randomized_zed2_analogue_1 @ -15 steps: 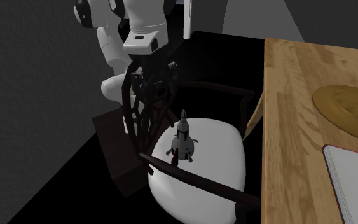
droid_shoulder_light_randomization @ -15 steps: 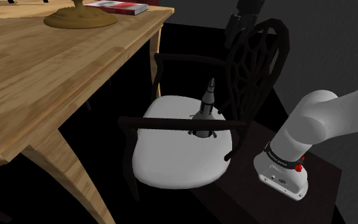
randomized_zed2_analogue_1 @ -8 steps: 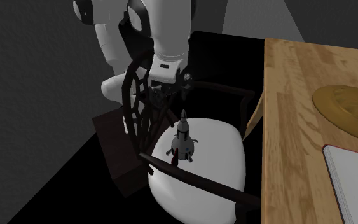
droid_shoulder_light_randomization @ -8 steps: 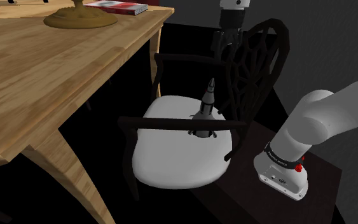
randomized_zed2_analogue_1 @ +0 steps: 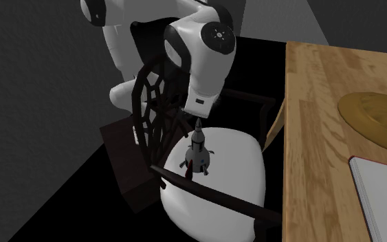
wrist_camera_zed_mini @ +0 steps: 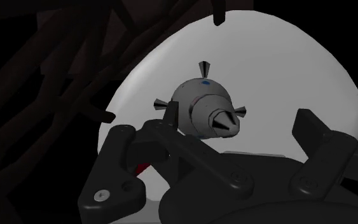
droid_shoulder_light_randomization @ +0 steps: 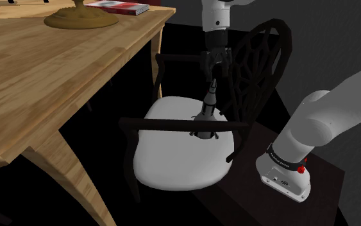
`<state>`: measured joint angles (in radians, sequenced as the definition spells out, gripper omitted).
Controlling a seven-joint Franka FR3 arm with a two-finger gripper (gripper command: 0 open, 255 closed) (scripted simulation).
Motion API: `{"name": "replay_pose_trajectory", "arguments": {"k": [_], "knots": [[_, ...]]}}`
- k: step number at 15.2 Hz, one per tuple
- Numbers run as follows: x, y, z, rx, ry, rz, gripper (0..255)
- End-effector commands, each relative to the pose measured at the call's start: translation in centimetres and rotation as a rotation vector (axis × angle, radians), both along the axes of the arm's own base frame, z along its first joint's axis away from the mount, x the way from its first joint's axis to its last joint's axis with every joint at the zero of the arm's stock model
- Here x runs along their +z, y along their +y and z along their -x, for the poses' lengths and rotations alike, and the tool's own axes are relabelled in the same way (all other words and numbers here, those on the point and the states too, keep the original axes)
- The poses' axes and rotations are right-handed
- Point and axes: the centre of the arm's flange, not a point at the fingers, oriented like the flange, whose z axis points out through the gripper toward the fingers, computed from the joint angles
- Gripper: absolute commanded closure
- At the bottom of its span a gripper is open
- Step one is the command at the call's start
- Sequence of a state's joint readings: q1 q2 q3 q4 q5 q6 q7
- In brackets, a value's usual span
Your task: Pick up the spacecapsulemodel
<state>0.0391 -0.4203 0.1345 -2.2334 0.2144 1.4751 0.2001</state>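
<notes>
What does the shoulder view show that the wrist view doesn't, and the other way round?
Shoulder view adds the wooden table, with a round base and a red book on it. Wrist view adds the rocket model seen nose-on, its fins spread around it. Both share the model upright on the white chair seat, with the open claw just above its tip.

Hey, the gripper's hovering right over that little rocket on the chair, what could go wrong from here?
1. The rocket model stands upright on small fins on the chair seat; if the open gripper descends off-centre, it could knock it over.
2. Its nose tapers, so closing too high might let it slip out.
3. The lattice chair back is close beside the gripper and could be clipped.
</notes>
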Motion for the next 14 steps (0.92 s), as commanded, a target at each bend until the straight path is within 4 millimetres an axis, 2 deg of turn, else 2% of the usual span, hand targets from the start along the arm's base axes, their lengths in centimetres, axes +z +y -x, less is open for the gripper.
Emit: {"name": "replay_pose_trajectory", "arguments": {"k": [1, 4, 6, 7, 14], "knots": [[-1.2, 0.1, 0.0, -0.001, 0.003, -0.001, 0], [-3.0, 0.1, 0.0, -0.001, 0.003, -0.001, 0], [-3.0, 0.1, 0.0, -0.001, 0.003, -0.001, 0], [-3.0, 0.1, -0.1, -0.001, 0.003, -0.001, 255], [-3.0, 0.1, -0.1, -0.001, 0.003, -0.001, 255]]}}
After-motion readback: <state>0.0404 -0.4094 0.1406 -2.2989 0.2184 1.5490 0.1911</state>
